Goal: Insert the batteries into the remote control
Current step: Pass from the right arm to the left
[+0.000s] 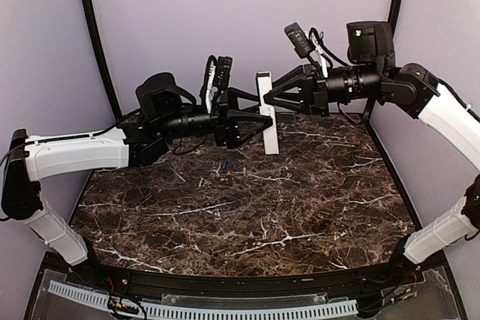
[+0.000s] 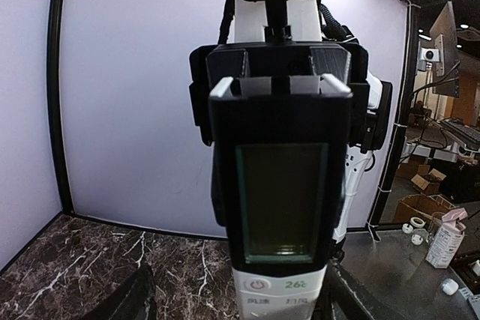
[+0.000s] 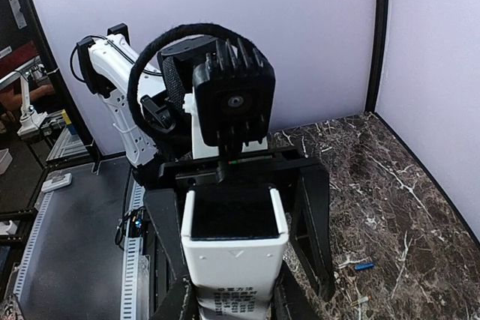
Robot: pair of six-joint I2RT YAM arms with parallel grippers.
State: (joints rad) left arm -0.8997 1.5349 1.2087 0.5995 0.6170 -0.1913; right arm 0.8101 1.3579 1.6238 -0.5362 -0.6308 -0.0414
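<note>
The remote control is a white bar held upright in the air over the back of the table. My right gripper is shut on its sides from the right. The right wrist view shows its back, with the dark top end above the white body. My left gripper faces it from the left, open, its black fingers standing wide of the remote on both sides. In the left wrist view the dark display fills the centre. One blue battery lies on the table below.
The table is dark marble with purple walls behind and at the sides. A small pale object lies near the blue battery. The two arms meet above the back half of the table.
</note>
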